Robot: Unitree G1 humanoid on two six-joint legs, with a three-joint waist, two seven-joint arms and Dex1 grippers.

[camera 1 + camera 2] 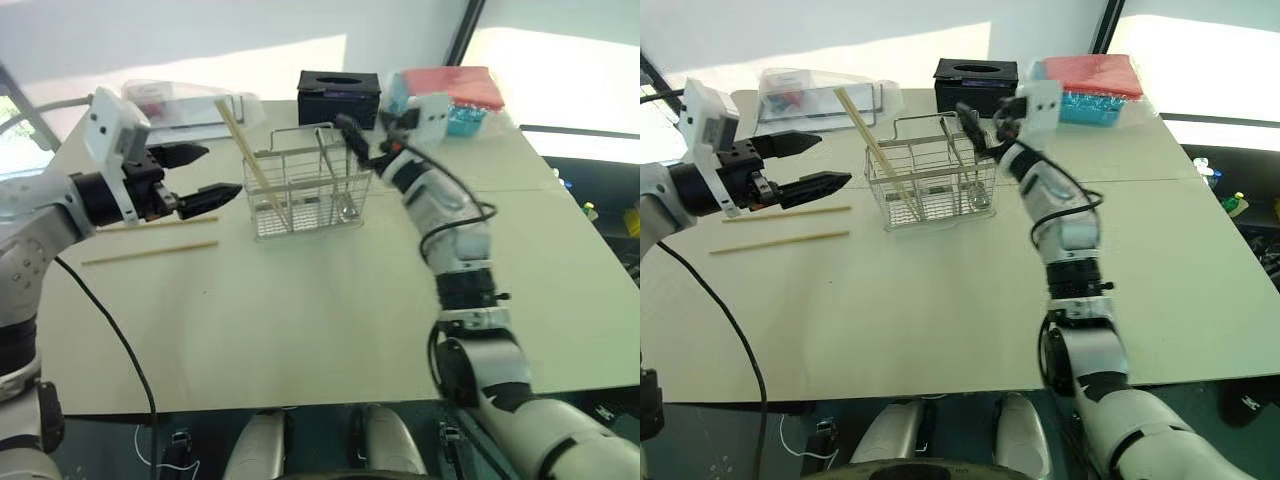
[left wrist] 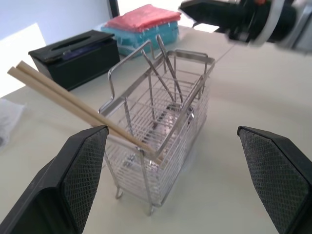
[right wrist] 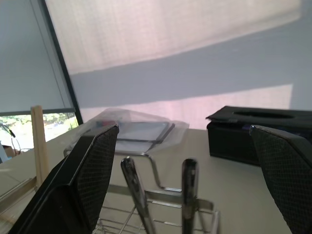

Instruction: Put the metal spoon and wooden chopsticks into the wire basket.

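Silver wire-mesh basket (image 1: 308, 185) holds the shiny metal spoon (image 2: 168, 68); my right tool (image 3: 187, 146) gapes empty above. Left tool (image 1: 205, 175), open, should descend onto the pale wooden chopsticks (image 1: 150, 252) on the table (image 1: 300, 320).

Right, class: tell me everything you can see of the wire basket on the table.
The wire basket is a small rectangular caddy of shiny silver wire mesh, with divided compartments and a thin loop handle. It stands upright on the pale table, in front of a black box. A pair of wooden chopsticks leans out of its left end; slim metal handles stand in another compartment. Neither gripper touches it.
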